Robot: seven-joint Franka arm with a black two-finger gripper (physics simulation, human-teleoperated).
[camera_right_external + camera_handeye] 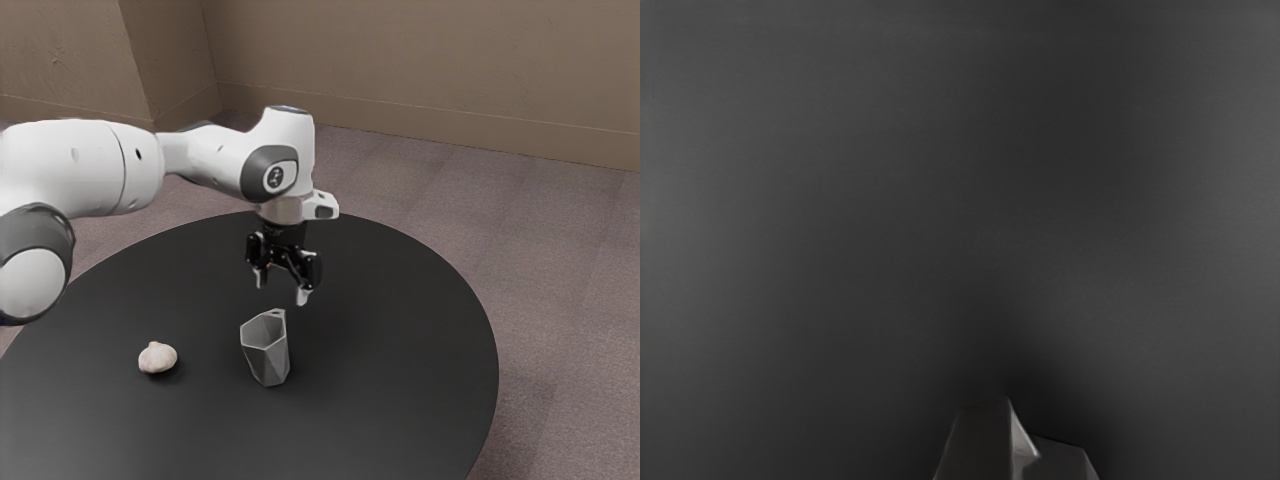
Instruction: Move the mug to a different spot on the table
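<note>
A grey faceted mug (266, 347) stands upright on the round black table (400, 340), near its middle. My black gripper (281, 287) hangs just above and slightly behind the mug's rim, fingers spread and nothing between them. In the wrist view the mug's grey edge (1005, 448) pokes in just below my hand, against the dark tabletop (940, 200).
A small pale, garlic-like object (156, 357) lies on the table toward the exterior view's left of the mug. The table's edge curves round at the exterior view's right, with brown carpet (540, 230) beyond it.
</note>
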